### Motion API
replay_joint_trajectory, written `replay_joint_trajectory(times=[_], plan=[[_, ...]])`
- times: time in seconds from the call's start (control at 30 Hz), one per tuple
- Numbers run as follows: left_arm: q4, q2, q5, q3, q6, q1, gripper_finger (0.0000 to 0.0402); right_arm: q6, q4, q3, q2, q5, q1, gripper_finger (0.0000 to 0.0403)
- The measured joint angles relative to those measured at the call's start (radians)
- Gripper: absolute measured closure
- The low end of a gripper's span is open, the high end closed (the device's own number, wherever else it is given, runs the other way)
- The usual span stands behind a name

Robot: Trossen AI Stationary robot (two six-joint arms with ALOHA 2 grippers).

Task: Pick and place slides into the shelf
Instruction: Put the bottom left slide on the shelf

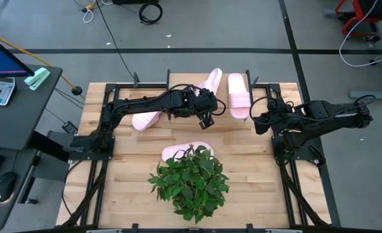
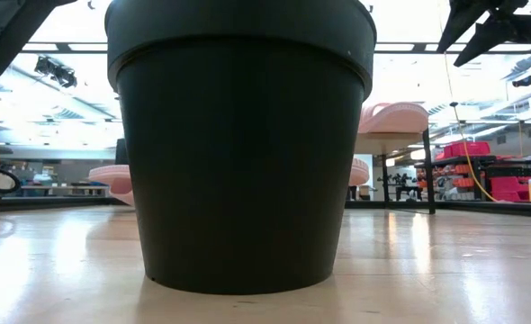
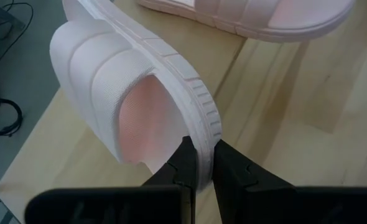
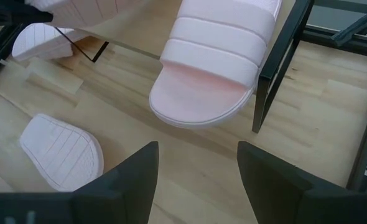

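Only the left wrist view shows the left gripper (image 3: pixel 199 167) clenched on the side edge of a pale pink foam slide (image 3: pixel 130 102). Overhead, the right gripper (image 1: pixel 259 121) hangs released beside another slide (image 1: pixel 238 95).

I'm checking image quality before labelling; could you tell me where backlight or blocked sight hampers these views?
Low view: the black plant pot fills the middle and stands dark against bright ceiling lights, hiding most of the shelf. High view: even light, but the plant covers part of one slide. Left wrist view: the held slide crowds the frame.
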Motion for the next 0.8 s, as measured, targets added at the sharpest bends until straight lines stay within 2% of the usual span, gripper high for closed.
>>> replay_joint_trajectory(times=[0.17,0.37,0.47,0.7,0.8], plan=[[0.003,0.003,0.004,0.0,0.001,0.0,0.0368,0.007,0.001,0.0,0.0,0.0,0.0,0.0179],[0.11,0.003,0.0,0.0,0.022,-0.005,0.0368,0.008,0.014,0.0,0.0,0.0,0.0,0.0179],[0.1,0.006,-0.004,0.0,0.027,-0.01,0.0368,0.008,0.016,0.0,0.0,0.0,0.0,0.0179],[0.045,0.019,-0.138,0.0,0.056,-0.027,0.0368,0.011,0.023,0.0,0.0,0.0,0.0,0.0179],[-0.039,0.02,-0.168,0.0,0.048,-0.033,0.0368,0.011,0.023,0.0,0.0,0.0,0.0,0.0179]])
